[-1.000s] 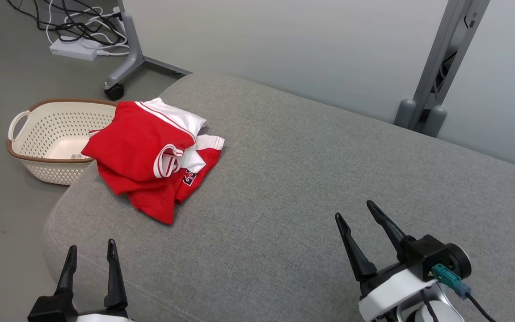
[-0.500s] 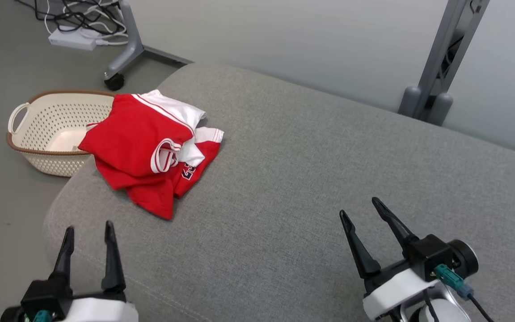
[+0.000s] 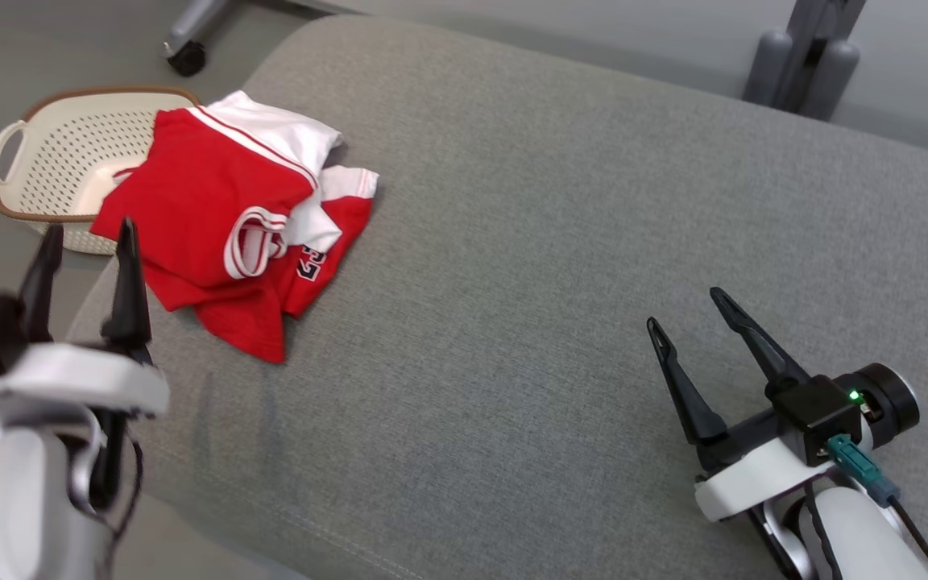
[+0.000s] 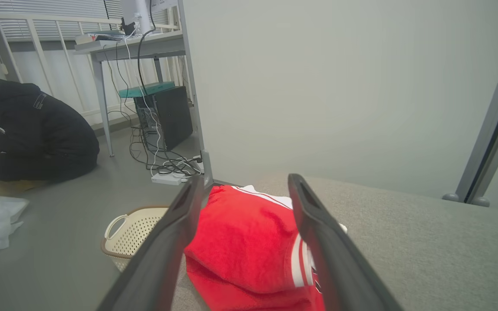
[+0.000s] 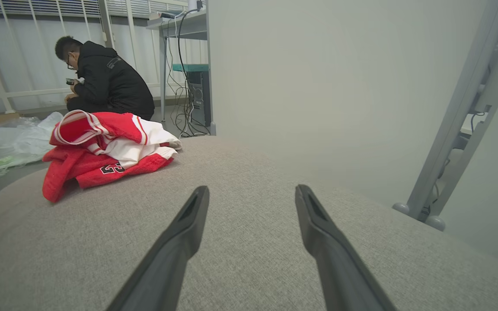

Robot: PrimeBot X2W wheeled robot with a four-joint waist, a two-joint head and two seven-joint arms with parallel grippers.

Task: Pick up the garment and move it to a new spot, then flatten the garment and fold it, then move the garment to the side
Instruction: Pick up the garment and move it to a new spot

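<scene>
The garment [image 3: 226, 234] is a crumpled red and white jersey with dark numbers, lying at the far left corner of the grey cushion [image 3: 528, 266]. My left gripper [image 3: 89, 242] is raised just left of and in front of it, open and empty, fingers pointing toward the cloth. In the left wrist view the garment [image 4: 249, 246] lies between and beyond the two fingers, untouched. My right gripper [image 3: 685, 310] hovers open over bare cushion at the lower right, far from the garment [image 5: 102, 147].
A cream perforated basket [image 3: 45, 161] with a brown rim stands on the floor left of the cushion, partly under the garment's edge. A person [image 4: 37, 134] in dark clothes crouches on the floor beyond. A grey stand [image 3: 806, 56] rises behind the cushion.
The head camera has tilted down and shifted. My left gripper has risen and moved forward toward the garment. The right gripper has moved slightly; the garment lies as before.
</scene>
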